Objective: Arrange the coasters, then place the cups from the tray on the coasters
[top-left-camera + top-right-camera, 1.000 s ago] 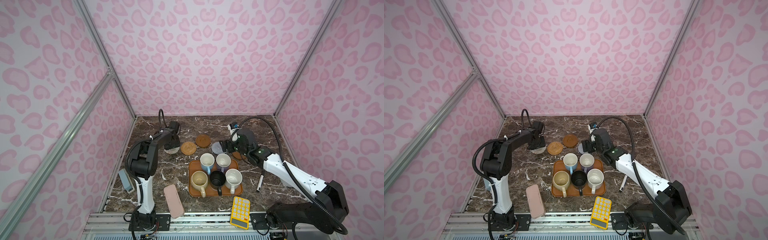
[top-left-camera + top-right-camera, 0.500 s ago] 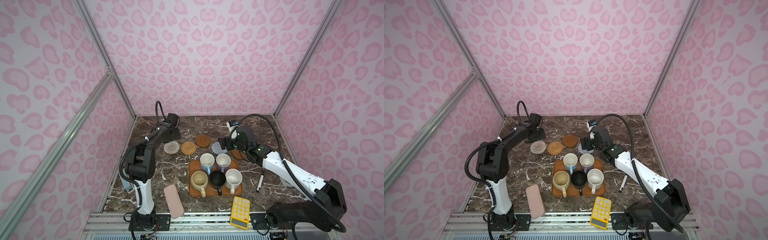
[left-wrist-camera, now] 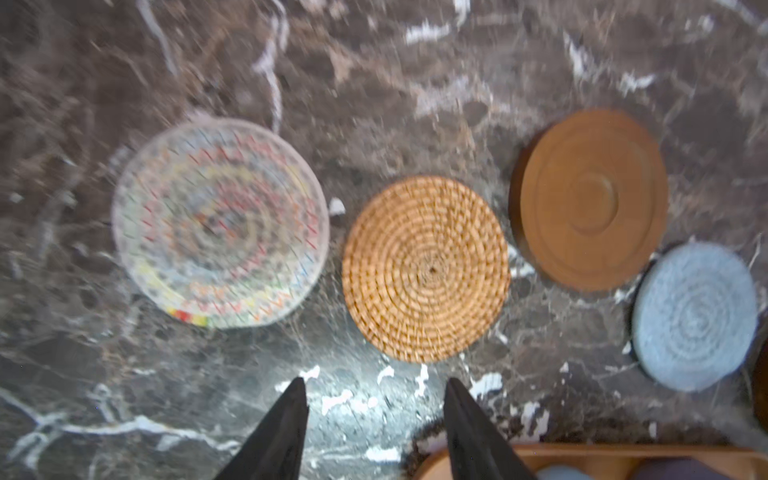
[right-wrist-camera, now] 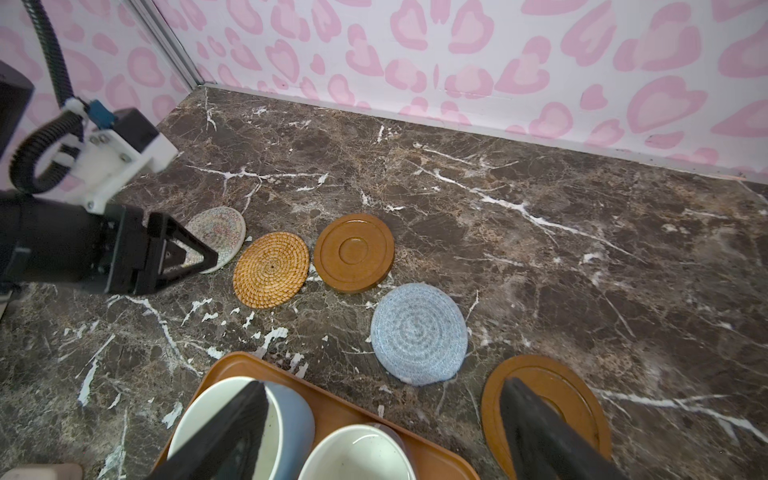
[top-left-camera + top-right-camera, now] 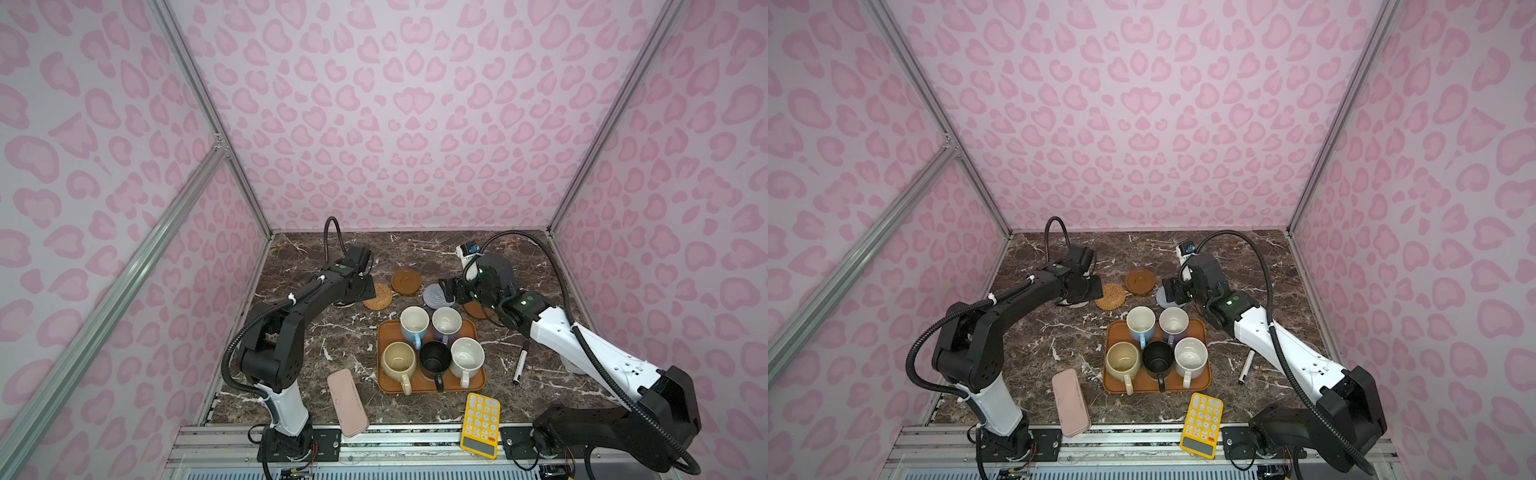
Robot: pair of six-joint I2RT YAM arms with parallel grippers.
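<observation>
Five coasters lie on the marble behind the tray [image 5: 478,376]: woven off-white [image 4: 216,237], tan rattan [image 4: 271,269], brown rimmed [image 4: 354,252], grey-blue [image 4: 419,332] and a second brown one [image 4: 544,399]. In a top view my left arm hides most of the off-white one. My left gripper [image 3: 375,386] hovers open and empty just in front of the rattan coaster [image 5: 377,296]. My right gripper [image 4: 382,386] is open and empty above the tray's back edge, near the grey-blue coaster [image 5: 434,296]. The light blue [image 5: 414,322], lavender [image 5: 446,322], cream [image 5: 398,359], black [image 5: 435,358] and speckled white [image 5: 467,355] cups stand on the tray.
A pink case [image 5: 347,401] lies at the front left of the tray and a yellow calculator [image 5: 480,424] at the table's front edge. A marker [image 5: 519,365] lies right of the tray, beside the right arm.
My left gripper left the off-white coaster on the marble, drew back toward the wall, then came forward and right to the rattan coaster. The right gripper has barely moved.
</observation>
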